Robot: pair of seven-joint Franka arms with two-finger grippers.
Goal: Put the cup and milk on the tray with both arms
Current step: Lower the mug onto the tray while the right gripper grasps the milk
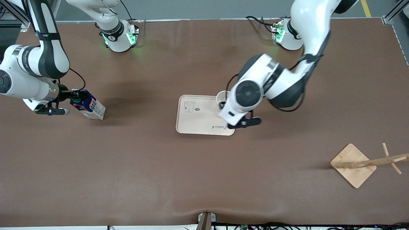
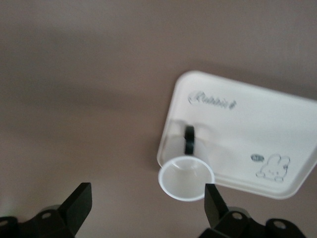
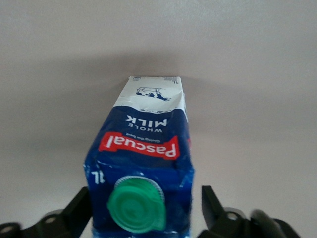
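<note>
The cup (image 1: 222, 97) stands on the tray (image 1: 198, 119), at its corner toward the left arm's base; the left gripper (image 2: 146, 206) hangs above it, fingers spread apart. Well away from the tray, toward the right arm's end of the tabletop (image 1: 159, 172), the right gripper (image 3: 146, 213) is starting to close on the tilted milk (image 3: 143, 168).

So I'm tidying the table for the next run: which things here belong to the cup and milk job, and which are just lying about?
Job:
cup, on the tray's edge
milk, between the right gripper fingers
tray
left gripper, open above the cup

Lying about:
wooden stand, toward the left arm's end
</note>
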